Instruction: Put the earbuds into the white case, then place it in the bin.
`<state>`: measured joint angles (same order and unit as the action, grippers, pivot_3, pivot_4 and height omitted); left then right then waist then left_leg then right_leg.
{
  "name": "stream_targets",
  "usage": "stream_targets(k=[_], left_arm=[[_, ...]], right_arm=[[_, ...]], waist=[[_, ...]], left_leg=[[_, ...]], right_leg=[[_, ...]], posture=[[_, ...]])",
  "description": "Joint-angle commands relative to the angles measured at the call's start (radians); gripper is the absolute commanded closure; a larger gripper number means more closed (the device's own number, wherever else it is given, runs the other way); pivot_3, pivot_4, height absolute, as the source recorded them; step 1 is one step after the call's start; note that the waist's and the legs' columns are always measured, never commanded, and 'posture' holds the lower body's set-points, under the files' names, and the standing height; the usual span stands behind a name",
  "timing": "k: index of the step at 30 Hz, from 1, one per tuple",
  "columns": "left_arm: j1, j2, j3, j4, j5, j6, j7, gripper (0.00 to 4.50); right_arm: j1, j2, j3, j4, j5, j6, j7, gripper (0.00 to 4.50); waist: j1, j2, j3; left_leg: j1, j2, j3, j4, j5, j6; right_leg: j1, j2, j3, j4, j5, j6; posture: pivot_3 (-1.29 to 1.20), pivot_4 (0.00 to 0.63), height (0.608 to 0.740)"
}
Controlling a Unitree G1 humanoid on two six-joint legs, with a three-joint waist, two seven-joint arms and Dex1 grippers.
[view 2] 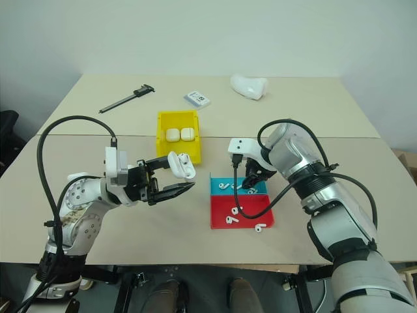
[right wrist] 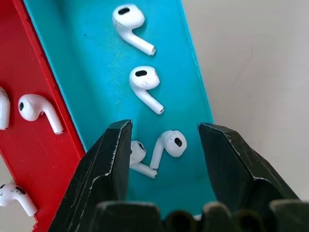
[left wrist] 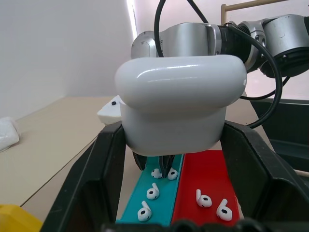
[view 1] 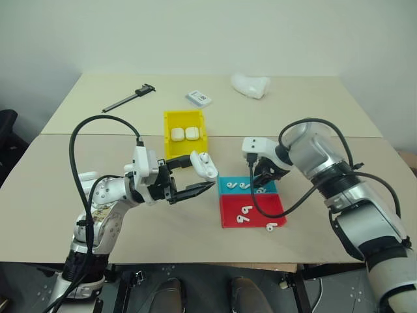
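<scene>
My left gripper (view 1: pixel 203 173) is shut on the white case (view 1: pixel 205 165), holding it above the table just left of the trays. In the left wrist view the case (left wrist: pixel 181 108) sits between both black fingers (left wrist: pixel 96 169). My right gripper (right wrist: pixel 165 128) points down over the blue tray (right wrist: pixel 72 63), open, with one earbud (right wrist: pixel 169 143) lying between its fingers and another beside it. Several earbuds (view 1: pixel 244 186) lie in the blue tray, others in the red tray (view 1: pixel 260 215). One earbud (view 1: pixel 270 226) lies on the table. The yellow bin (view 1: pixel 168 134) stands behind, with two white cases inside.
A black caliper (view 1: pixel 128 98), a small flat packet (view 1: pixel 198 98) and a lumpy white object (view 1: pixel 250 85) lie at the far side of the table. The red and blue trays sit one behind the other near the front edge, in front of the bin and to its right.
</scene>
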<state>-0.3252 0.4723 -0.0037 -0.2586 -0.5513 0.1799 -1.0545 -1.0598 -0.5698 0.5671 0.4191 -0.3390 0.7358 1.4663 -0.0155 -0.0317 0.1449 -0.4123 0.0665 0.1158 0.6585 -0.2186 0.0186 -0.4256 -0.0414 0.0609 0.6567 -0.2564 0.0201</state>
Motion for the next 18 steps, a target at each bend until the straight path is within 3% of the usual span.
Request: stream_targets(k=[1, 18], left_arm=[[-0.019, -0.003, -0.004, -0.020, -0.009, -0.012, -0.004, 1.77], [-0.004, -0.006, 0.001, -0.037, -0.009, -0.014, 0.008, 1.77]], right_arm=[[0.005, -0.015, 0.012, -0.039, -0.018, 0.021, -0.032, 1.86], [0.029, -0.020, 0.040, -0.021, -0.024, -0.001, -0.085, 1.86]], waist=[[0.000, 0.000, 0.000], [0.000, 0.000, 0.000]], left_leg=[[0.000, 0.000, 0.000, 0.000, 0.000, 0.000], [0.000, 0.000, 0.000, 0.000, 0.000, 0.000]], right_leg=[[0.000, 0.000, 0.000, 0.000, 0.000, 0.000], [0.000, 0.000, 0.000, 0.000, 0.000, 0.000]], posture=[[0.00, 0.150, 0.740], [0.00, 0.150, 0.740]])
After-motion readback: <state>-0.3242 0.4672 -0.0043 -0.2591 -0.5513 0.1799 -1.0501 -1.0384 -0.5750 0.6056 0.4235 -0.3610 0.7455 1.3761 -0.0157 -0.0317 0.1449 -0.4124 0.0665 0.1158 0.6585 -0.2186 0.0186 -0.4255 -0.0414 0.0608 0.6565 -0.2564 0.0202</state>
